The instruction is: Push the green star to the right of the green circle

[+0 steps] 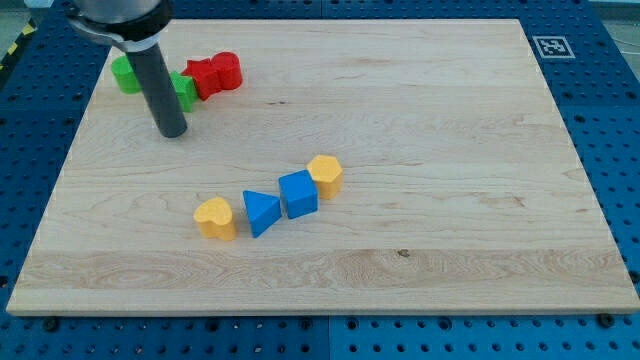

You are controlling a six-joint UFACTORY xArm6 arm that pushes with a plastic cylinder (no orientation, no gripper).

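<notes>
Broadly, a pale wooden board (420, 120) fills the frame on a blue pegboard table (620, 150) (tag marker at upper right). Upper left, the green circle (125, 74) and green star (184, 90) flank my tip (173, 131), which grasps nothing; red blocks (215, 74) adjoin.

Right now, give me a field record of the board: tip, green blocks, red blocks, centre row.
tip: my tip rests on the wooden board, just below the green blocks
green circle: green circle block, the view's top left
green star: green star block, right of the rod, partly hidden
reds: red star block and red cylinder block, touching
centre row: yellow heart block, blue triangle block, blue cube, yellow hexagon block
</notes>
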